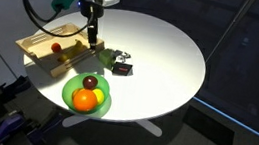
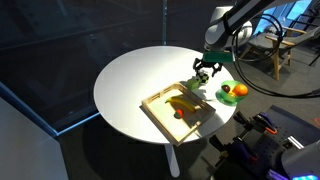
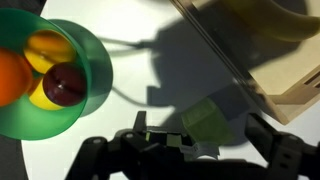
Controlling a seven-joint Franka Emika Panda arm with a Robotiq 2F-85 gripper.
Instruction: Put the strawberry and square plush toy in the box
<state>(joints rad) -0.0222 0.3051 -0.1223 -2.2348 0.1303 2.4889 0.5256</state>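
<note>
Strawberry (image 1: 56,45) lay inside the box (image 1: 31,54), while the square plush toy (image 1: 122,66) sat outside it on the white table (image 1: 172,58), at about four o'clock from the box. The gripper (image 1: 91,43) hung at the box's three-o'clock end, jaws spread wide and gripping nothing. In the wrist view a green cube (image 3: 210,122) lay below them. A green bowl (image 1: 65,94) of fruit stood at the gripper's six o'clock.

Beyond the square plush toy (image 1: 122,68) the white table (image 1: 168,47) lies bare — wide room to pass. Around the gripper (image 1: 91,43) it is tight: the box (image 1: 38,40) rim on one side, the green bowl (image 1: 105,102) close by, and the yellow-green cube (image 3: 205,122) right below the spread jaws.
</note>
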